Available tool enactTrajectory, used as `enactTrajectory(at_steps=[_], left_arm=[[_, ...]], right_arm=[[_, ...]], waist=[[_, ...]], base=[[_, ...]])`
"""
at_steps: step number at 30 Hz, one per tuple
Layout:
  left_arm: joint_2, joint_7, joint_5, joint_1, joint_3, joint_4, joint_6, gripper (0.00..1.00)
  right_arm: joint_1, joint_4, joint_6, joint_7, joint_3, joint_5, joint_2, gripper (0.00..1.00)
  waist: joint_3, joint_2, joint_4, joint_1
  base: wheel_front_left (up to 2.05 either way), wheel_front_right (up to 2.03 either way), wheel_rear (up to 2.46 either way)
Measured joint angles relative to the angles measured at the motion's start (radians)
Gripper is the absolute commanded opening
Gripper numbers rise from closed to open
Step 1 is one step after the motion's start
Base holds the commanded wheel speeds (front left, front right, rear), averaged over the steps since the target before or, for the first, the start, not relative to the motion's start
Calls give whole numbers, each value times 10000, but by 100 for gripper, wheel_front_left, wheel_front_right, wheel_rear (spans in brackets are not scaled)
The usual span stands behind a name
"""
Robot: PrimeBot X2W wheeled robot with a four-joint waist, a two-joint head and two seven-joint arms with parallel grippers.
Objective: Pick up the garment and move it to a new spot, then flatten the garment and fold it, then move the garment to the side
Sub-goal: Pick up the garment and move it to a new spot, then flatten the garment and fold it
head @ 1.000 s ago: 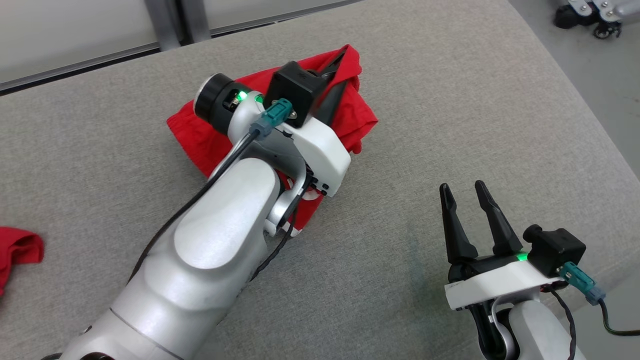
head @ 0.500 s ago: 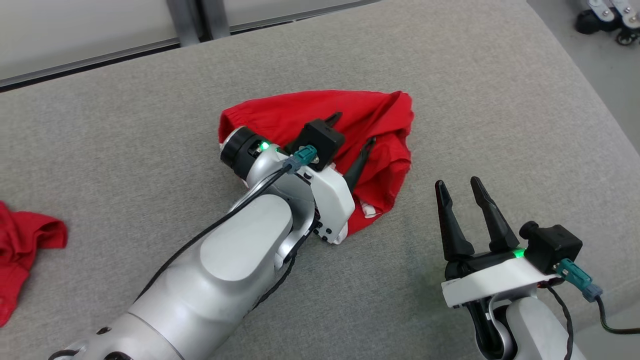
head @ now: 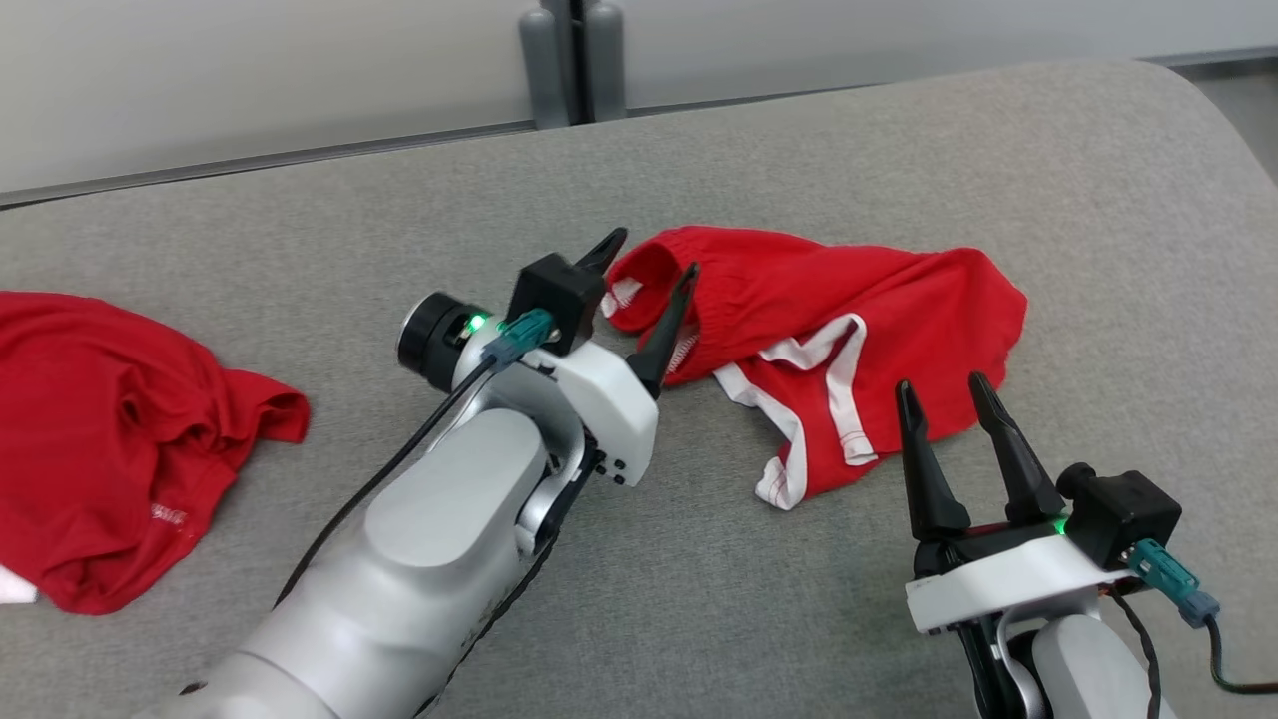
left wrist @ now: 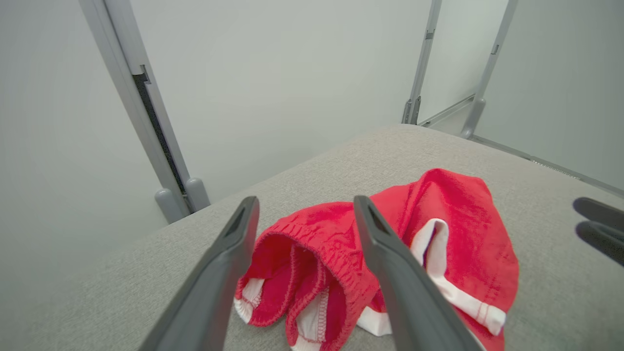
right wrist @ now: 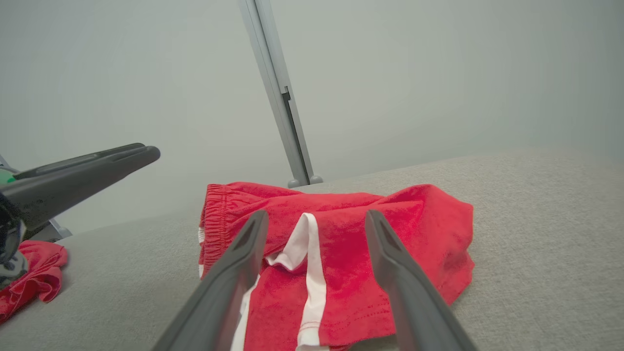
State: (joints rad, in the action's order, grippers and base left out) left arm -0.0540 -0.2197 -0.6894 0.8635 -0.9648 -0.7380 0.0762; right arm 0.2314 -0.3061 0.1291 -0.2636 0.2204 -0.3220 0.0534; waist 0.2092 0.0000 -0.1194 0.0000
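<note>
Garment (head: 859,290) first: a pair of red shorts with white trim (head: 844,399), lying crumpled and partly folded over itself on the grey padded surface (head: 300,230). It sits on the near side of the upright grey post (head: 572,60) at the back edge, off to the right of it. Its gathered waistband (left wrist: 317,222) is the end nearest the post, gaping open with some white showing inside. The legs trail away from the post to the right, one white-edged hem flopped towards the robot.

Left gripper (head: 655,252) hangs almost straight in front of the post, right at that waistband end. Its two dark fingers are spread wide with nothing pinched between them; seen from its own wrist, the waistband sits in the gap, lower down. Whether a fingertip brushes the cloth I cannot tell from where I stand.

Right gripper (head: 941,384) is further from the post, well to the right and nearer the robot, at the near edge of the garment. Its fingers are parted too and empty, pointing over the white stripe, clear of the fabric by the look of it.

Far to the left of the post, well apart from the garment, a second red cloth (head: 110,429) lies bunched on the same surface
</note>
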Motion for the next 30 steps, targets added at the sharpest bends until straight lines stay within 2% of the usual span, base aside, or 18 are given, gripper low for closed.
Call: enactTrajectory(at_steps=[3,6,9,12,15,20,24,30], left_arm=[[-314,-322,-267,-539,537,150,-44,100],[-884,-416,-407,-1283,1262,667,-27,100],[-1427,-428,-27,-2263,2364,1875,146,100],[-1670,-445,589,-3623,3304,2940,278,100],[-1567,-443,1143,-4905,4115,3693,253,100],[-876,-447,1979,-6136,5116,4364,-146,100],[-445,-447,2525,-6357,5507,4345,-564,100],[-100,-447,3032,-6359,5797,4098,-1041,100]], right_arm=[[-173,75,0,0,-19,65,115,100],[-314,117,0,0,10,113,230,100],[-434,169,0,0,-12,136,326,100],[-523,138,0,0,-6,150,405,100],[-679,79,0,0,-27,153,497,100],[-735,-4,0,0,-84,240,639,100],[-678,-163,0,0,40,291,673,100],[300,-1049,2,662,178,1287,769,100]], waist=[[-250,0,419,0],[-495,0,817,0],[-683,0,1204,0],[-829,0,1543,0],[-961,0,1825,0],[-1047,0,2191,0],[-1039,0,2427,0],[-917,0,2666,0]], base=[[0,0,0],[0,0,0],[0,0,0],[0,0,0],[0,0,0],[0,0,0],[0,0,0],[0,0,0]])
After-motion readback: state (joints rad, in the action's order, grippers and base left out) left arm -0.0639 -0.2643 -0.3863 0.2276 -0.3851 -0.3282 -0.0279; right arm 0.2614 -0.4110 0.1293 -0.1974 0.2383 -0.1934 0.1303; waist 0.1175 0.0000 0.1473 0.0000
